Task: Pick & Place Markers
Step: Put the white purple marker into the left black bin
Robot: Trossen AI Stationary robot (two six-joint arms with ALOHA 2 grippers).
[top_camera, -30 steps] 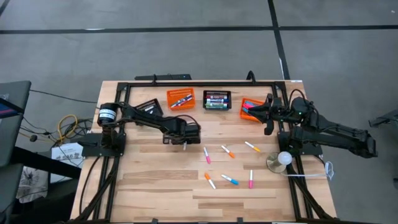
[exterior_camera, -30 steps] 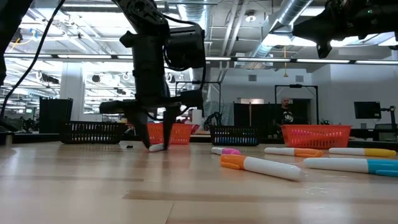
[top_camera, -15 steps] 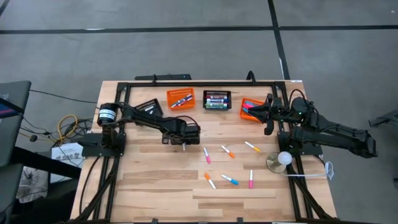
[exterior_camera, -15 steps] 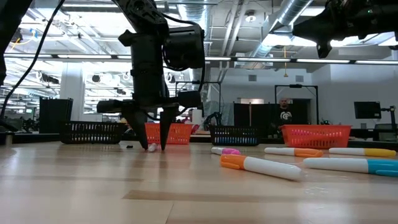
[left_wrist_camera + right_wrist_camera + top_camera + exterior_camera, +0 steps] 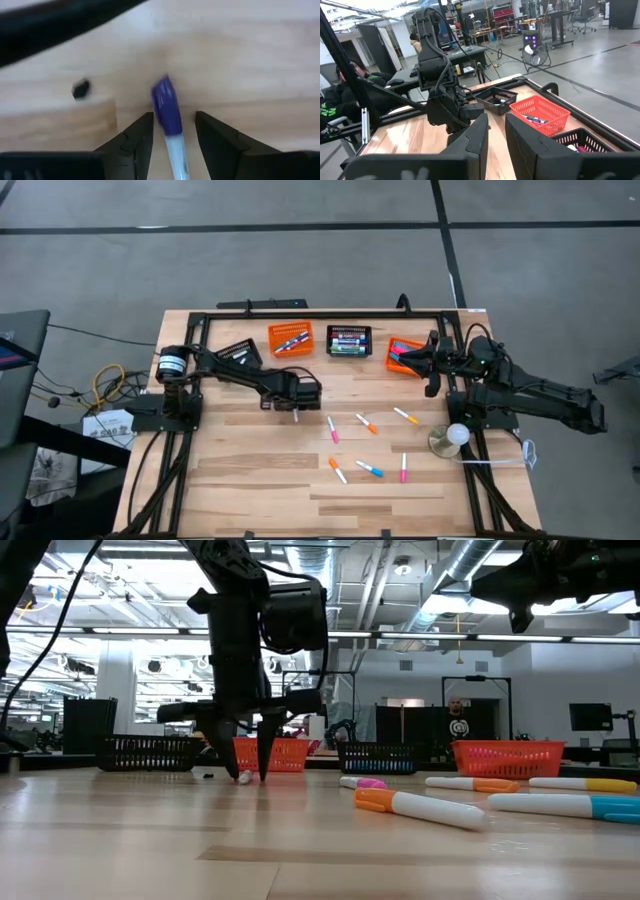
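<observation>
A marker with a purple cap and white barrel (image 5: 169,117) lies flat on the wooden table (image 5: 250,480), left of centre. My left gripper (image 5: 174,114) points down at it, open, with one fingertip on each side of the marker; the low view shows both fingertips (image 5: 262,765) down at the table. Several more markers (image 5: 366,423) lie loose right of centre. My right gripper (image 5: 431,366) hangs level and slightly open, high over the far right, holding nothing. My left gripper straddles the marker where the purple cap (image 5: 162,100) meets the barrel, fingers pointing down and lying across it. A gap shows on one side. The other finger (image 5: 145,130) stands right beside the marker, and I cannot tell whether it touches.
Along the far edge stand a black mesh basket (image 5: 240,352), an orange one (image 5: 290,338), another black one (image 5: 349,341) and another orange one (image 5: 405,352). A white ball on a round base (image 5: 455,437) sits near the right edge. Bare wood lies at the near left.
My left gripper has tipped a little at the wrist, and its fingertips have swung slightly sideways around the marker. The marker stays on the table.
</observation>
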